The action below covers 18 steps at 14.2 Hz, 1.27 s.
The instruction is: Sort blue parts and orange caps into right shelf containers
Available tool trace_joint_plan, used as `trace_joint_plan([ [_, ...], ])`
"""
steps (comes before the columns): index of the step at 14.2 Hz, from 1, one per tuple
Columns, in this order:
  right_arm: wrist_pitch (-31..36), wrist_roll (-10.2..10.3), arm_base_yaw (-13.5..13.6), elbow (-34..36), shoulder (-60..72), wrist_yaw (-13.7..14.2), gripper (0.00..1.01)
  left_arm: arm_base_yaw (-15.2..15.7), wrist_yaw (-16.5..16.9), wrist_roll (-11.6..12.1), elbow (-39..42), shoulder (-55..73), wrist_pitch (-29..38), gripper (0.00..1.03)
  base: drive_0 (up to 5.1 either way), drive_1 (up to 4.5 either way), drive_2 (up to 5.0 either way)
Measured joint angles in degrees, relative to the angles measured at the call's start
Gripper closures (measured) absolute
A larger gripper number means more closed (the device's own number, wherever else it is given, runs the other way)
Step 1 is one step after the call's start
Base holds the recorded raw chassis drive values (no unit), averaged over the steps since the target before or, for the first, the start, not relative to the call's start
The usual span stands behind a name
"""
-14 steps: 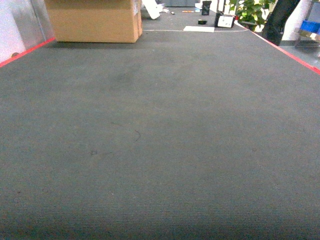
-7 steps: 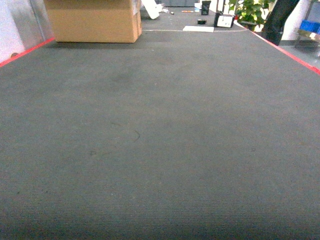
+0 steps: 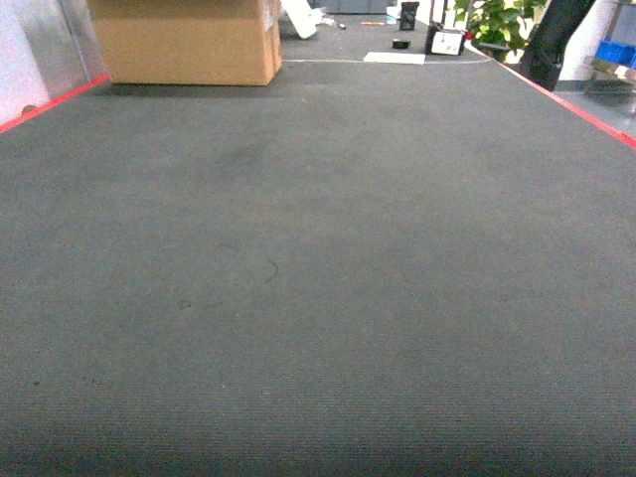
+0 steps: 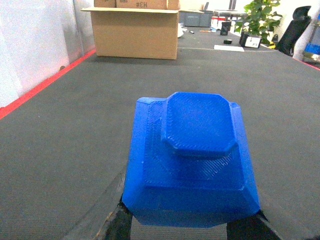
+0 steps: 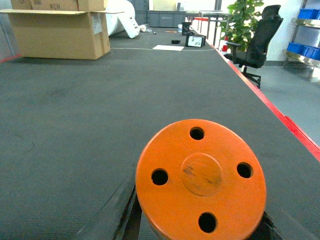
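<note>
My left tool (image 4: 192, 222) pinches the blue part (image 4: 192, 160); I see only the dark jaw bases at 7 and 5 o'clock under it, pressed against its lower flanks. My right tool (image 5: 200, 220) likewise pinches the orange cap (image 5: 201, 178), which fills the lower frame of that wrist view with its flat face toward the camera.

The blue part looks like a rigid printed block, faceted, with a raised octagonal boss on top. I judge it light and stiff, its ribbed skin giving fair friction; the wide sloping base is the sensible place to hold. The orange cap is a hard disc with four holes around a central hub. Its smooth rim could slip, so I would keep hold across the edge.

Ahead lies a dark carpeted tabletop (image 3: 318, 278), a cardboard box (image 3: 184, 40) at 11 o'clock. Blue bins (image 5: 302, 49) sit on a shelf at 2 o'clock, well apart.
</note>
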<state>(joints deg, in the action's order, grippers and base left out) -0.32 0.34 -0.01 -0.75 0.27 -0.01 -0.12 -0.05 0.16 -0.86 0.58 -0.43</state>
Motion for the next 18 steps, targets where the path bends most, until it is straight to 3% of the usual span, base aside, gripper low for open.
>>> trace_joint_plan([
  [4, -0.04, 0.00, 0.00, 0.00, 0.00, 0.00, 0.58, 0.00, 0.00, 0.00, 0.00, 0.00, 0.00, 0.60, 0.0, 0.00, 0.0],
  [18, -0.04, 0.00, 0.00, 0.00, 0.00, -0.02, 0.58, 0.11, 0.02, 0.00, 0.00, 0.00, 0.00, 0.60, -1.7, -1.71, -1.7],
])
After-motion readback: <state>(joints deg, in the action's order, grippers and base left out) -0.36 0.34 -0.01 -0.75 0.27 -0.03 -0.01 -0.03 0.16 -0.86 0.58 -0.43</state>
